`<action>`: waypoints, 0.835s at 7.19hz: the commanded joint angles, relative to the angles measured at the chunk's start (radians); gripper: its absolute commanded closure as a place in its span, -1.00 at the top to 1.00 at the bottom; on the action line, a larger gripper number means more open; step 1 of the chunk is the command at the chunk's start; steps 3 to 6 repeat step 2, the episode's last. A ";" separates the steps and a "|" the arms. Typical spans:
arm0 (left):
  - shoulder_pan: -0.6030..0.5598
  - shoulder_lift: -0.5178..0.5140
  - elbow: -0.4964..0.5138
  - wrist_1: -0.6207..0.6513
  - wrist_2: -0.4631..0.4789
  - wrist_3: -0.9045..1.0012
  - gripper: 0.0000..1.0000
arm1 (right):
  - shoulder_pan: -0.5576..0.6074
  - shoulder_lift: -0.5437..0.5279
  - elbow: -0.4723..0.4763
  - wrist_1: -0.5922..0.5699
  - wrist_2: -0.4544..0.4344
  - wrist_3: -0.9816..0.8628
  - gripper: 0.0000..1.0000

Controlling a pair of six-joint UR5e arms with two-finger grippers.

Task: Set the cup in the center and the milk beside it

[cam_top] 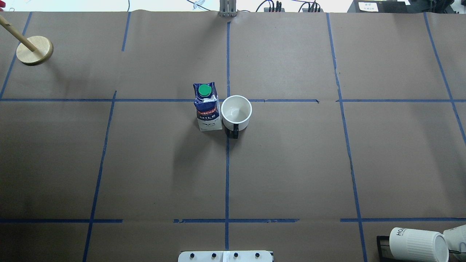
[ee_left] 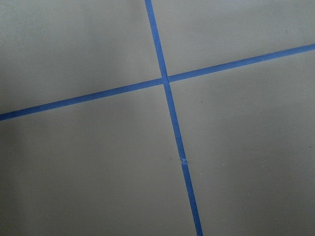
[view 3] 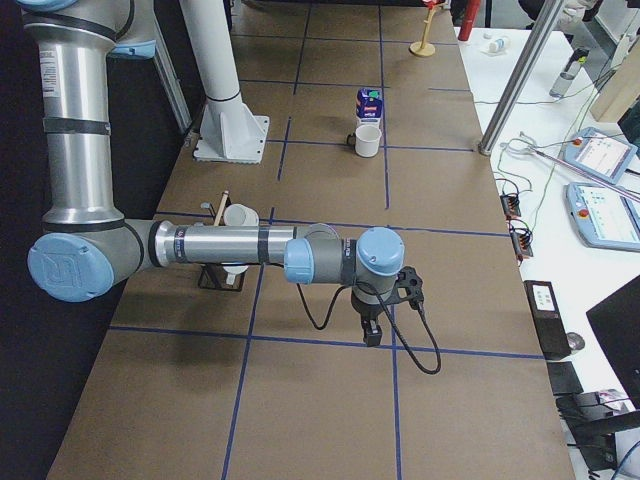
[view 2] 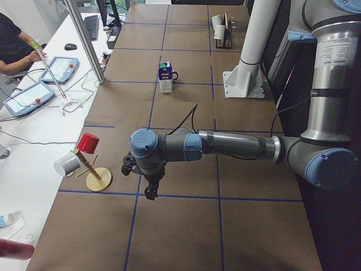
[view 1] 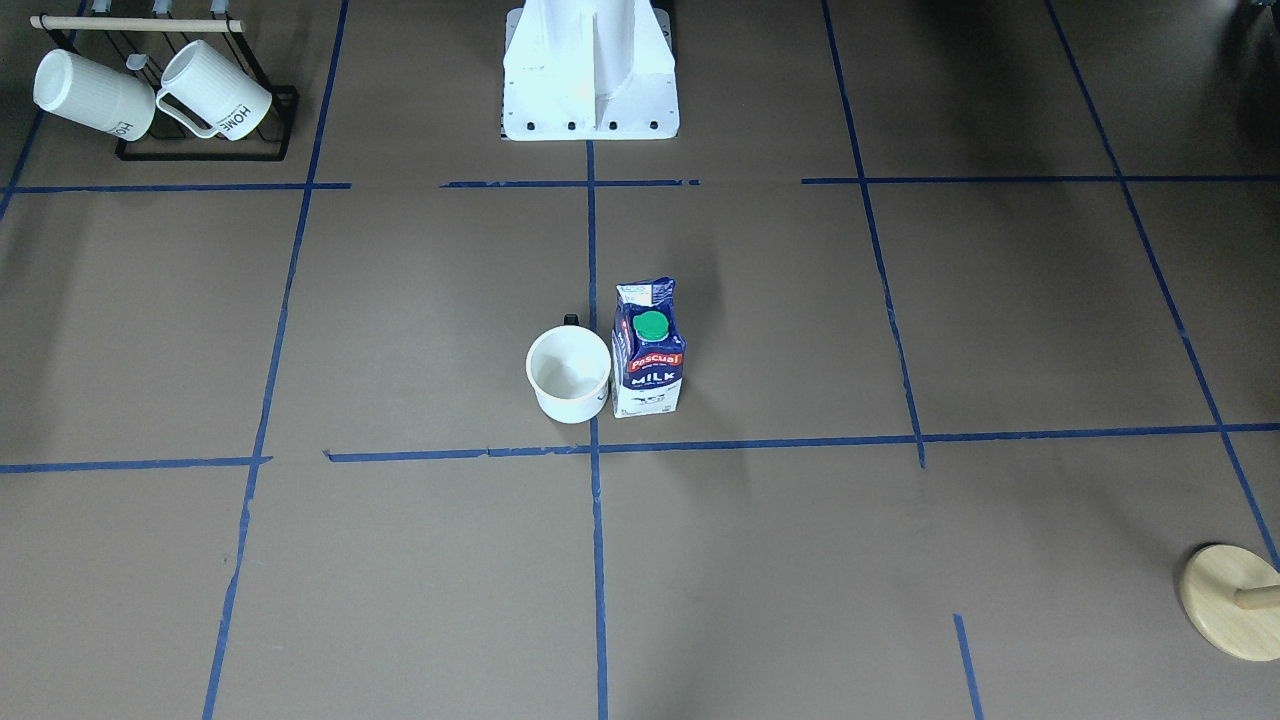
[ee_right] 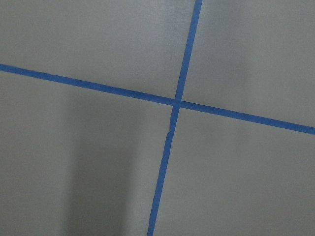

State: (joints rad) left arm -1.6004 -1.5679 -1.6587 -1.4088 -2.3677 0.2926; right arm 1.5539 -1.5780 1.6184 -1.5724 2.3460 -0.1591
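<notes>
Left gripper, on the near arm in the left side view, hanging high over a crossing of blue tape at the table's left end, well apart from every object. Impossible to tell from that angle whether spread or clenched; nothing visibly carried. Looking straight down from its wrist: only brown paper and tape, no fingers in shot. Right gripper, mirrored at the table's opposite end, likewise high above a tape crossing, likewise unreadable as to released or clamped, with a wrist view just as bare. Out at the center: cup upright and empty, mouth up, sitting astride the long middle tape line just on the robot's side of the crossing, black handle turned toward the robot's base. Milk upright just beside it on the robot's left, green cap on top, a little taller than its neighbour; touching or barely apart, hard to say. Farther out, rack with two ribbed mugs near the robot's right, wooden stand at the far left corner, both well apart from the pair. Looks, on this evidence, like a job essentially done: cup placed at the middle, milk set alongside, both arms well clear. Nothing obvious left, save perhaps a small nudge to seat the cup squarely on the crossing
</notes>
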 commanded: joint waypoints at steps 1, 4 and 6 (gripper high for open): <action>0.000 0.002 -0.003 -0.005 0.005 0.007 1.00 | 0.000 0.000 0.000 0.000 0.001 0.003 1.00; 0.000 0.000 -0.009 -0.006 0.005 0.008 1.00 | 0.000 0.000 0.001 0.000 0.001 0.001 1.00; 0.000 0.000 -0.009 -0.006 0.005 0.008 1.00 | 0.000 0.000 0.001 0.000 0.001 0.001 1.00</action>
